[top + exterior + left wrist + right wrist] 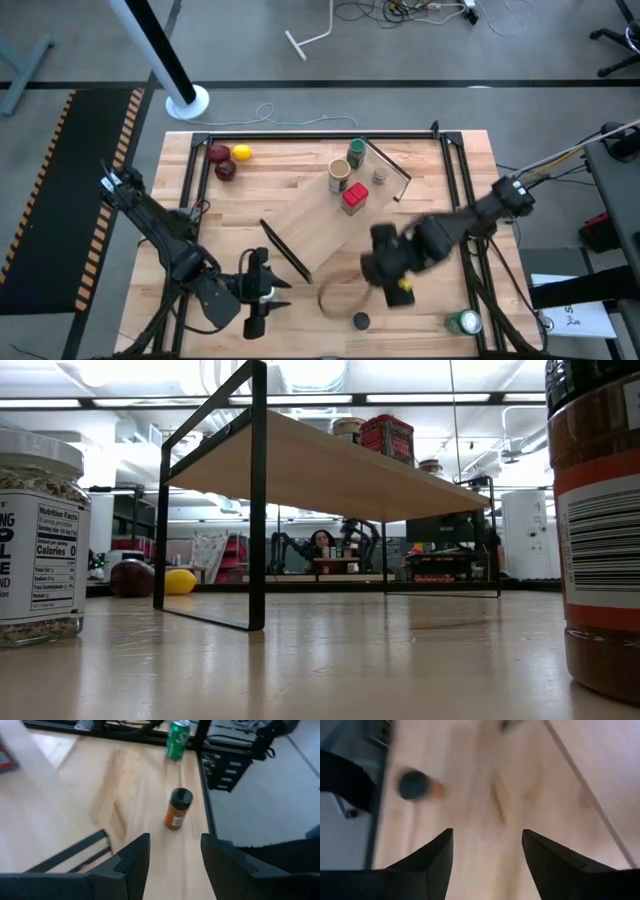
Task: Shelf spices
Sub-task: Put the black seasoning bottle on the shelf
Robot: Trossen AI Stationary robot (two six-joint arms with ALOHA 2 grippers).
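Note:
The shelf (320, 225) stands slantwise mid-table on its black end bars (257, 510). On its far end stand the green-lidded jar (357, 152), tan cylinder (339, 175), red box (354, 197) and tiny grey-capped jar (380, 175). The black-capped jar (360, 321) stands upright on the table near the front edge; it also shows in the left wrist view (177, 809). The white-capped jar (40, 540) stands on the table at the low view's left. My left gripper (275, 293) is open and empty, left of the black-capped jar. My right gripper (372, 270) is open and empty, above and beyond that jar (412, 785).
The green-and-white can (463, 322) stands at the near right corner. Red and yellow fruit (228, 160) lie at the far left. Black rails (455, 190) run along the table's sides and far edge.

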